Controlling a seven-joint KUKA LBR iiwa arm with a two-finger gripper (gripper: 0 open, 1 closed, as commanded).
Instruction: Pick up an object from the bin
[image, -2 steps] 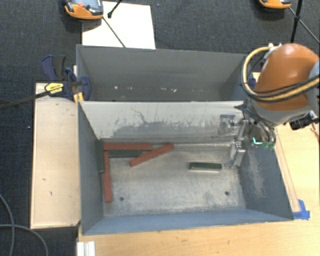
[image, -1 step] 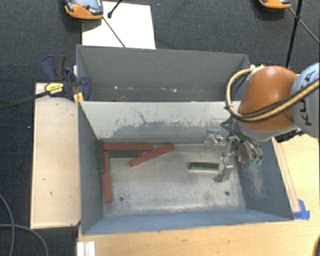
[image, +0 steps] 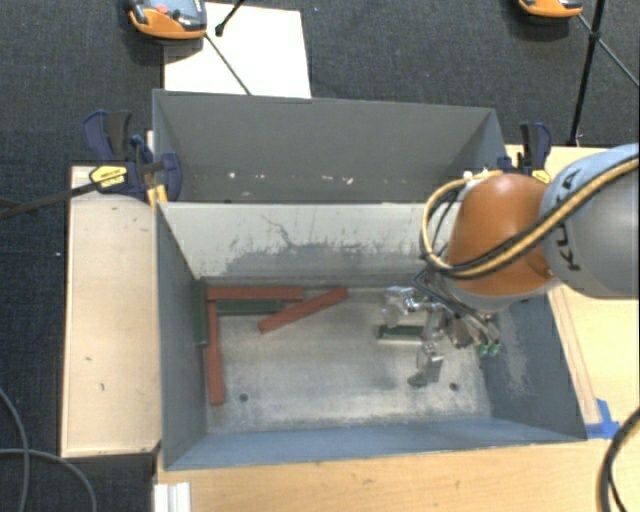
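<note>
My gripper hangs low over the right part of the bin floor, its metal parts close to the bottom. I see nothing held in it. A small green thing lies just to its left, by its fingers. Well to the left, a red-brown bar lies slanted on the floor. A second red-brown bar runs along the foot of the back wall. A third lies along the left wall.
A dark strip lies right under the back bar. The arm, with its orange cover and cables, comes in over the bin's right rim. Bare floor stretches between the slanted bar and the gripper.
</note>
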